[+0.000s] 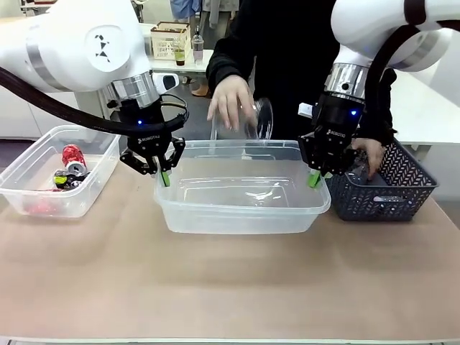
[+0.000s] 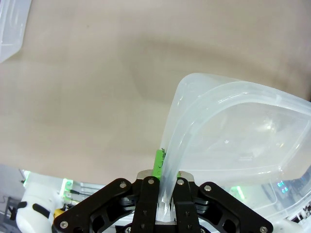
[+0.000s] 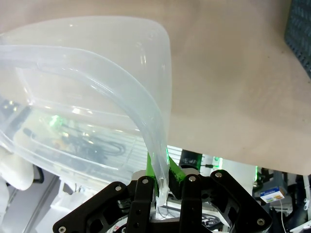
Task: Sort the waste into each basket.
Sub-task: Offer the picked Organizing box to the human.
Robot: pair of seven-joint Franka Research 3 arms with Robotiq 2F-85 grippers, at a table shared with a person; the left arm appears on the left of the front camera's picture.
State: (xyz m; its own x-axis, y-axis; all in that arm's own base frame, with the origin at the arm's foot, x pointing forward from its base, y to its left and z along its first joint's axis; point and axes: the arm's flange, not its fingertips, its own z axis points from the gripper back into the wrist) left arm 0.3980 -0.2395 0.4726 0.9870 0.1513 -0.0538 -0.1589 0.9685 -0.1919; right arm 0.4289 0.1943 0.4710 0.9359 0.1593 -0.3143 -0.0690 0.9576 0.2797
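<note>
A large clear tub (image 1: 237, 215) is held up over mid-table with nothing inside. My left gripper (image 1: 164, 172) is shut on its left rim, and my right gripper (image 1: 316, 176) is shut on its right rim. The left wrist view has the rim running between the left gripper's (image 2: 165, 172) green pads, with the tub (image 2: 233, 136) beyond. In the right wrist view the right gripper (image 3: 163, 170) pinches the tub (image 3: 97, 73) in the same way. A second clear tub (image 1: 86, 198) at the left holds crushed red and silver cans (image 1: 72, 154). The person's hand holds a clear bottle (image 1: 259, 118) above the middle tub's far edge.
A dark lattice basket (image 1: 381, 198) sits at the right, close behind my right gripper, and the person's other hand (image 1: 370, 152) reaches into it. Its corner (image 3: 301, 34) also appears in the right wrist view. Bare tabletop (image 1: 230, 287) lies in front of the tubs.
</note>
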